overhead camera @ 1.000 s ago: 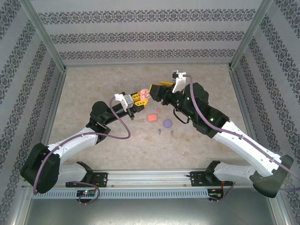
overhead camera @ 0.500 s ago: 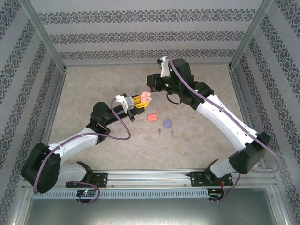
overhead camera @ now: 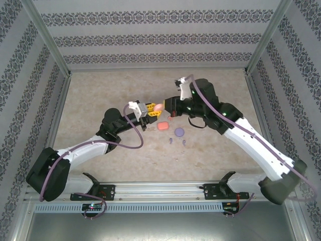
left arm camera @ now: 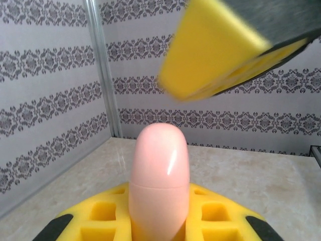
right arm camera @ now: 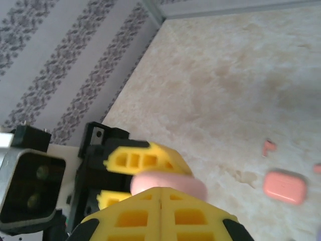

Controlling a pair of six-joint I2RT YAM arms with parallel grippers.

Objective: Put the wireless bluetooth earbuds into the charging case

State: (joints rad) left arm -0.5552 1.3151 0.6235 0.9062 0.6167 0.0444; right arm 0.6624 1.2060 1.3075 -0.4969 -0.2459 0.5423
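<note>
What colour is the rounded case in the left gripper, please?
The smooth rounded case is pale pink, clearest in the left wrist view.

The left gripper is clamped on a pale pink oblong plastic case over the middle of the beige stone-pattern table. The right gripper sits just beside the right end of that case. Nearer, these lie on the table:
- a salmon-pink rounded rectangular case
- a purple round case
- two tiny purple earbuds
</note>
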